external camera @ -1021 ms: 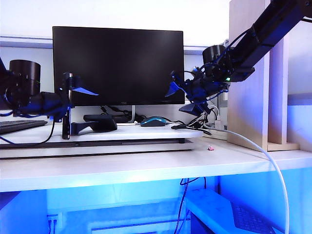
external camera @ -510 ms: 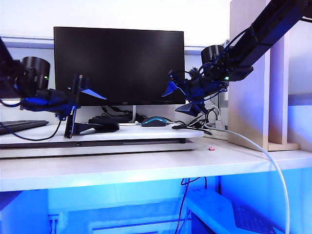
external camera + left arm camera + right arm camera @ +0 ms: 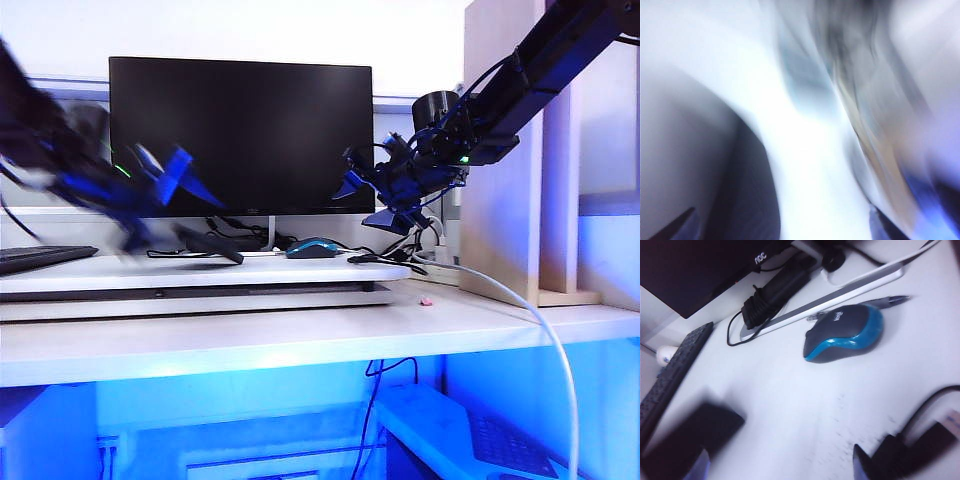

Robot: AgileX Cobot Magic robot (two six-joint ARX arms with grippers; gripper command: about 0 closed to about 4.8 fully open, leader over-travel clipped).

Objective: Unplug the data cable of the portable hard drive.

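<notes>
Mostly blur: left gripper (image 3: 165, 185) (fingers indistinct), right gripper (image 3: 375, 195) aloft.

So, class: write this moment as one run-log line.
left gripper: open, blurred, above desk left | right gripper: open, hovering above mouse | portable hard drive: tilted, one end off desk | monitor: off

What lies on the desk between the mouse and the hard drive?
In the right wrist view the stretch of white desk between the mouse and the blurred hard drive is bare; the keyboard lies off to one side.
</notes>
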